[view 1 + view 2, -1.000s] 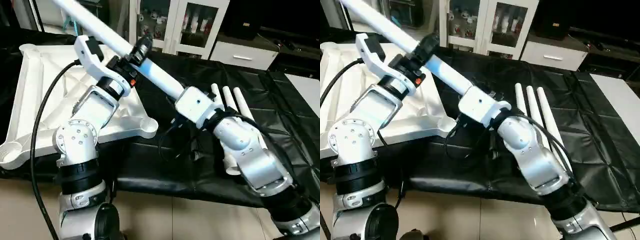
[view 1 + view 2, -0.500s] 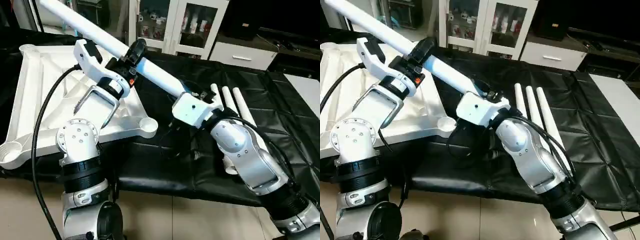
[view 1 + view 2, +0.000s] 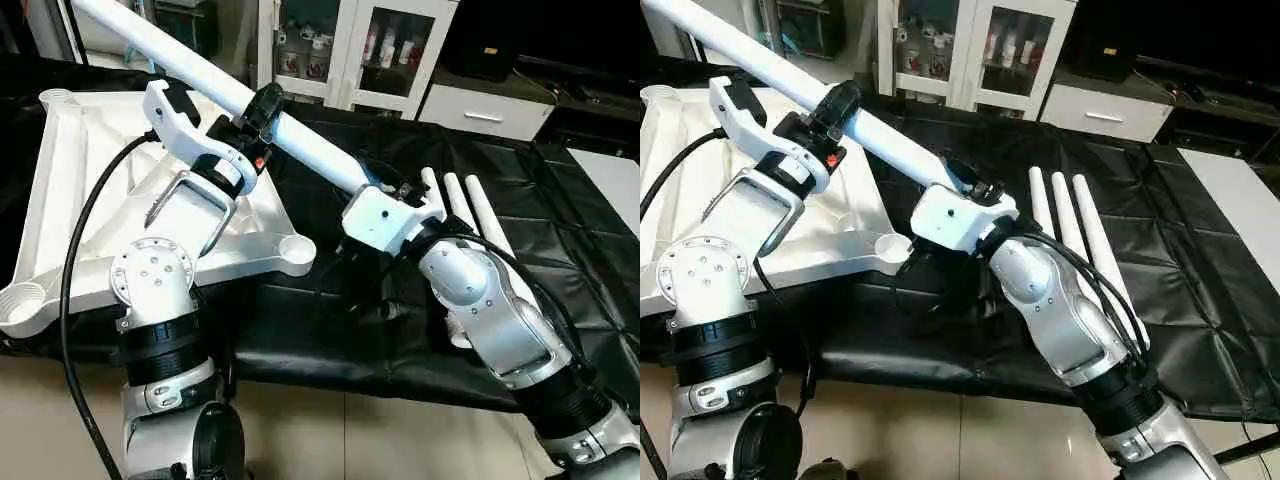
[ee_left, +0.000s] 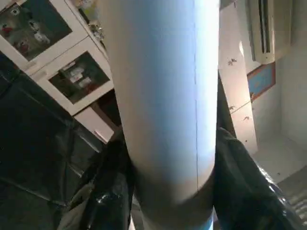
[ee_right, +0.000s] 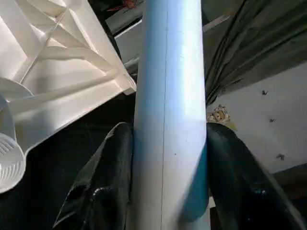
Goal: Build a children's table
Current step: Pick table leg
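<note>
The upturned tabletop [image 3: 100,190] is seen lying on the black-covered worktable [image 3: 560,240] at the left. Above it, one leg [image 3: 190,65] is held aslant by both arms: the left gripper [image 3: 262,105] is pinched around its middle, the right gripper [image 3: 385,190] around its lower end. That end is not pointed towards the near corner socket [image 3: 296,249], which lies closer to the right gripper. Three spare legs [image 3: 460,200] rest at the right.

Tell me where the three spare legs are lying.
The three spare legs lie side by side on the black cover, on the robot's right, just beyond its right forearm.
</note>
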`<state>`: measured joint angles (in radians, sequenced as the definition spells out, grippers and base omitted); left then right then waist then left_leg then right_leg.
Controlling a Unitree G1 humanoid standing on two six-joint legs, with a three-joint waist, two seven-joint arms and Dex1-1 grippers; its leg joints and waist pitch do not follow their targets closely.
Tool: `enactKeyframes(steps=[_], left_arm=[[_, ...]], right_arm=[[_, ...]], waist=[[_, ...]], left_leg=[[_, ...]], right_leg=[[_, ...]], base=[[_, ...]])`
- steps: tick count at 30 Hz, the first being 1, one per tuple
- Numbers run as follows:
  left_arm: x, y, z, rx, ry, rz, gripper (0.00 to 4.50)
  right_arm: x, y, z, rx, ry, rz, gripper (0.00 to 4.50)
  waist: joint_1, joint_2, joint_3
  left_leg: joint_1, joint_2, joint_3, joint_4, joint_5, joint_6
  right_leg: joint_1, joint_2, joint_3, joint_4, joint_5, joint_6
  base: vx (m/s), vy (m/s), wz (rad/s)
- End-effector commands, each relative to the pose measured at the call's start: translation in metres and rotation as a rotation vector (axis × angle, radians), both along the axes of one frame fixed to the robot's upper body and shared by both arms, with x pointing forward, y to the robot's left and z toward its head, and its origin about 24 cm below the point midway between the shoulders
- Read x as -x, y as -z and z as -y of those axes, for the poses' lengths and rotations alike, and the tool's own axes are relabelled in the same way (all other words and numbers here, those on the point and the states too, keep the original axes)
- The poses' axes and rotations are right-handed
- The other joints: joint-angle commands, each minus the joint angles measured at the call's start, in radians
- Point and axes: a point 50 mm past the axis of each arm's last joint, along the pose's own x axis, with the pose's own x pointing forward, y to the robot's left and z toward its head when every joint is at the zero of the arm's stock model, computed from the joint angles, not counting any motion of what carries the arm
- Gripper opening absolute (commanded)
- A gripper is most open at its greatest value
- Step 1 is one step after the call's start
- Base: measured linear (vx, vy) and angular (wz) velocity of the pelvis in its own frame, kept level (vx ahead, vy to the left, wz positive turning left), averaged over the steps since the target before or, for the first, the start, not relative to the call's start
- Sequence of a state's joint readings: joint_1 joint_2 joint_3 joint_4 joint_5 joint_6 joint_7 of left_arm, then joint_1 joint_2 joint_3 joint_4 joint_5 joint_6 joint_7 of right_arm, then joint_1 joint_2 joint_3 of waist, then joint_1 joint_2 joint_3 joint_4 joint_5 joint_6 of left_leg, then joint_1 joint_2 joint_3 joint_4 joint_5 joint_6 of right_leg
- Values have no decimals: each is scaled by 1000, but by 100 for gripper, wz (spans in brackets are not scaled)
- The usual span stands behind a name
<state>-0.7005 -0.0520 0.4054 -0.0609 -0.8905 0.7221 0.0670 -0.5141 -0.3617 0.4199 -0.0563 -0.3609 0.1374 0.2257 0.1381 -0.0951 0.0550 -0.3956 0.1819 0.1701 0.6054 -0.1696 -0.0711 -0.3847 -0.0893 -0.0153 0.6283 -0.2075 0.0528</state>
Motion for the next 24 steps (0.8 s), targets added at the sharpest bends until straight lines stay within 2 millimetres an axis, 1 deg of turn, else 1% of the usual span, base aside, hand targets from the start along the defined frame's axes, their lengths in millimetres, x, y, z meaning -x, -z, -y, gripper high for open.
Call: enactKeyframes(steps=[1,4,5,12,15,16,17,19,21,23,24], left_arm=[[1,-6,9,-46,33,31,188],[2,-8,10,-37,46,43,185],[2,-7,10,-36,46,41,185],[3,-7,10,-37,46,42,184],[2,-7,8,-48,25,43,183],[2,-8,7,-56,20,46,182],[1,-8,7,-64,15,52,182],[2,-11,5,-85,4,71,180],[2,-11,5,-95,2,78,177],[2,-13,5,-116,-7,92,177],[2,-15,5,-131,-11,99,176]], right_arm=[[-3,-7,8,-25,19,15,182],[-4,-7,9,-28,20,10,182],[-4,-7,9,-26,19,9,182],[-4,-7,8,-38,14,0,182],[-5,-5,8,-100,10,-40,182],[-5,-6,8,-122,7,-48,238],[-4,-5,8,-156,-2,-69,238],[-3,-5,9,-212,-19,-107,260],[-3,-5,9,-213,-20,-109,284],[-2,-6,11,-280,-43,-151,293],[0,-7,13,-352,-71,-198,298]], waist=[[-9,23,-72],[-8,23,-71],[-9,21,-71],[-9,22,-71],[-9,22,-71],[-9,22,-71],[-10,22,-72],[-8,23,-72],[-7,24,-72],[-8,23,-71],[-8,23,-71]], left_leg=[[37,24,-9,-71,-160,-87],[37,24,-9,-72,-163,-91],[37,24,-9,-72,-162,-91],[37,24,-9,-71,-163,-89],[36,24,-9,-71,-169,-85],[37,25,-9,-72,-177,-82],[37,25,-9,-72,-175,-82],[38,25,-8,-72,-174,-75],[37,26,-10,-72,-165,-79],[37,26,-10,-73,-178,-80],[38,26,-9,-73,-186,-77]], right_leg=[[36,-20,14,-51,104,-109],[36,-20,14,-51,99,-108],[36,-20,14,-52,99,-107],[36,-20,14,-51,97,-107],[35,-21,14,-52,89,-109],[34,-21,14,-52,83,-110],[35,-21,14,-51,85,-111],[33,-21,14,-51,95,-114],[34,-20,13,-49,100,-113],[34,-21,13,-50,87,-113],[33,-22,14,-51,79,-115]], base=[[0,0,0],[0,0,0],[0,0,0],[0,0,0],[0,0,0],[0,0,0],[0,0,0],[0,0,0],[0,0,0],[0,0,0],[0,0,0]])
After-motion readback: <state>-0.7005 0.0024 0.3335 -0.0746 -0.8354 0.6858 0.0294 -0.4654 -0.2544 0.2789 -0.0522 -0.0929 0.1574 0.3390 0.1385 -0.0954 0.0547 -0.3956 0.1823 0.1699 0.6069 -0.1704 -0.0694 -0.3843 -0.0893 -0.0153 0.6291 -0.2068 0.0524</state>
